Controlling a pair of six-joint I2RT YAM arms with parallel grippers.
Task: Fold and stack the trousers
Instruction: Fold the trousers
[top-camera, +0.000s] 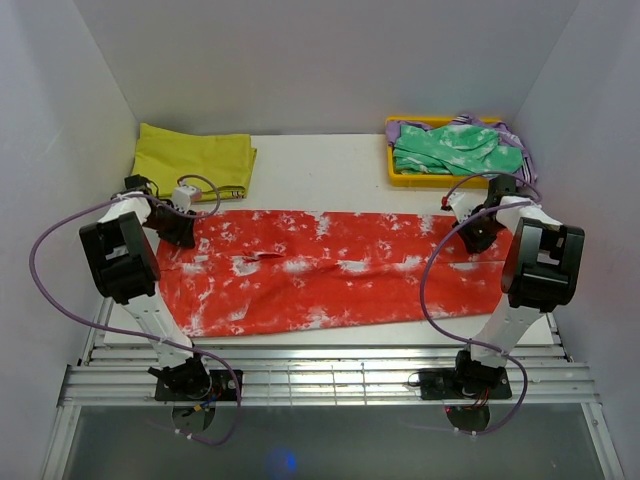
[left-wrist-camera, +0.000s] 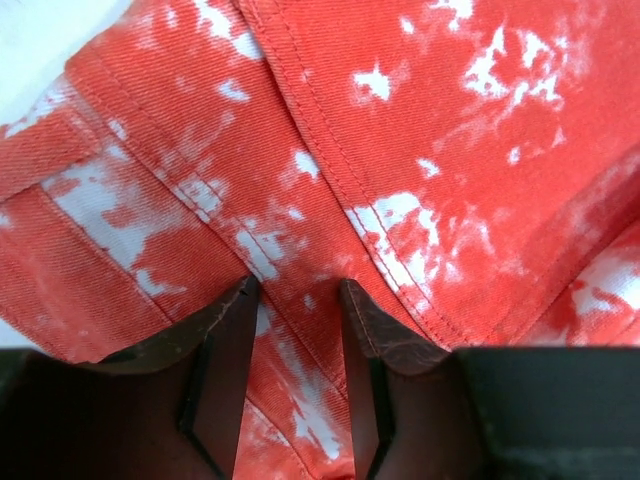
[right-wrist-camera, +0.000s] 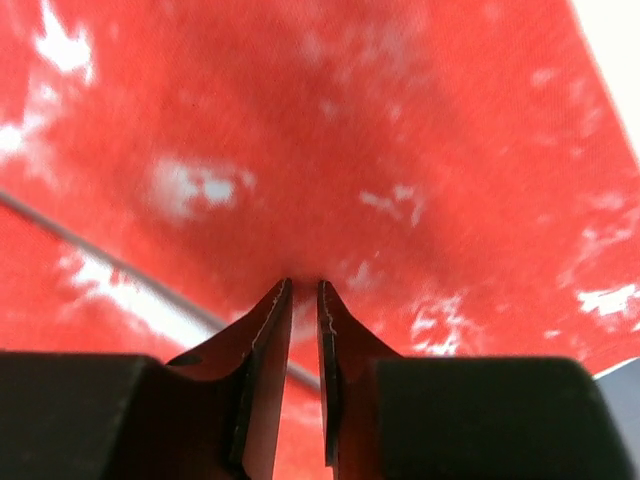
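The trousers (top-camera: 330, 270), red-orange with white blotches, lie spread flat and lengthwise across the white table. My left gripper (top-camera: 180, 228) is down on their upper left end. In the left wrist view its jaws (left-wrist-camera: 295, 290) stand a finger-width apart, pressed onto the seamed cloth (left-wrist-camera: 400, 150), which runs flat and unbunched between them. My right gripper (top-camera: 478, 233) is at the upper right end. The right wrist view shows that gripper (right-wrist-camera: 304, 285) nearly closed, with the red cloth (right-wrist-camera: 350, 130) lying flat beneath the tips.
A folded yellow cloth (top-camera: 195, 158) lies at the back left. A yellow tray (top-camera: 393, 178) at the back right holds a green white-mottled garment (top-camera: 455, 148). White walls close in both sides. Metal rails (top-camera: 330, 380) run along the near edge.
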